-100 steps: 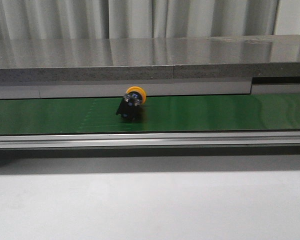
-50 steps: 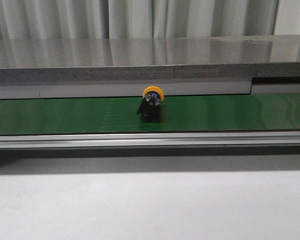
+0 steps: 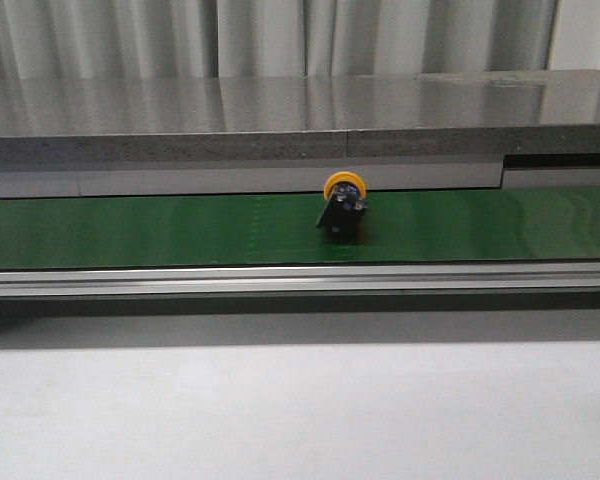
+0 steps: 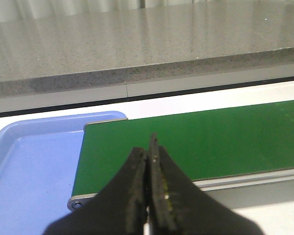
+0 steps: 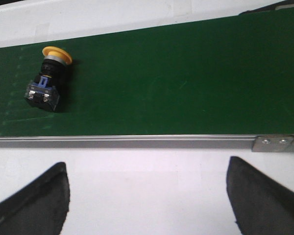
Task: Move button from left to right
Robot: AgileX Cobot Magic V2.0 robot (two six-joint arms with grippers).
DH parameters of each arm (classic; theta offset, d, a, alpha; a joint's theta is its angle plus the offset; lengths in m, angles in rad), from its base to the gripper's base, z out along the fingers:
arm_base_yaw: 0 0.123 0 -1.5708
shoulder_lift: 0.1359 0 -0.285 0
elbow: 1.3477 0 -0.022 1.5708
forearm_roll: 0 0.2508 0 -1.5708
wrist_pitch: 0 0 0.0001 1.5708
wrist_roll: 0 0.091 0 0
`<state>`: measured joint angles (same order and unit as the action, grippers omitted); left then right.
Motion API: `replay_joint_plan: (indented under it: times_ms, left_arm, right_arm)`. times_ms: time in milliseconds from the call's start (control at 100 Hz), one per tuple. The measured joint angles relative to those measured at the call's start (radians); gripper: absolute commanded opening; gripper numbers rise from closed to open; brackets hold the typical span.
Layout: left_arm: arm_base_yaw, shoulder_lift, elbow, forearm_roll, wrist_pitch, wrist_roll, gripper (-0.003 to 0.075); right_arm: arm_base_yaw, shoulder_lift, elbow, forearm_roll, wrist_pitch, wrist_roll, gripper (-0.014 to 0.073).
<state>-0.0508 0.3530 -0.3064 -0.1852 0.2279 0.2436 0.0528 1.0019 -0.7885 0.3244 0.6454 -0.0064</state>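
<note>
- The button (image 3: 342, 207) is lying on its side on the green belt (image 3: 130, 230), a little right of the middle of the belt's visible run in the front view, and nearer the belt's far edge than its near rail.
- Its yellow-orange cap (image 5: 57, 52) is pointing toward the far side of the belt, while its black blocky body (image 5: 44, 92) is facing the robot, with blue parts and small metal terminals showing on its near end.
- The belt is carrying nothing else that shows in any view, and the button is taking up more than half of its width.
- A silver metal rail (image 3: 300, 278) is running along the belt's near edge, and a grey speckled stone ledge (image 3: 280, 120) is standing behind the belt.
- The right gripper (image 5: 147, 196) is hanging over the white table (image 3: 300, 410) on the near side of the rail, its two dark fingertips (image 5: 36, 203) spread wide apart with nothing between them; the button is lying well away from it, off toward one side of its view.
- The left gripper (image 4: 148, 161) is hovering over the belt's left end, its fingers pressed together and gripping nothing.
- A light blue tray (image 4: 24, 166) is sitting just beside that end of the belt, under the left gripper's view.
- Neither gripper is touching the button.
</note>
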Motion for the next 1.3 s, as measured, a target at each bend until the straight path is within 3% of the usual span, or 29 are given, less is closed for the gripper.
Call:
replay_joint_plan:
  times_ms: [590, 930, 1300]
  left_arm:
    - [0.000, 0.000, 0.000, 0.000, 0.001, 0.000, -0.0019]
    - [0.000, 0.000, 0.000, 0.000, 0.001, 0.000, -0.0019]
    - [0.000, 0.000, 0.000, 0.000, 0.001, 0.000, -0.0019]
  right_arm:
    - [0.182, 0.435, -0.174, 0.052, -0.132, 0.000, 0.0646]
    - [0.187, 0.598, -0.296, 0.073, -0.141, 0.000, 0.0646]
    - [0.187, 0.655, -0.310, 0.080, -0.153, 0.000, 0.0643]
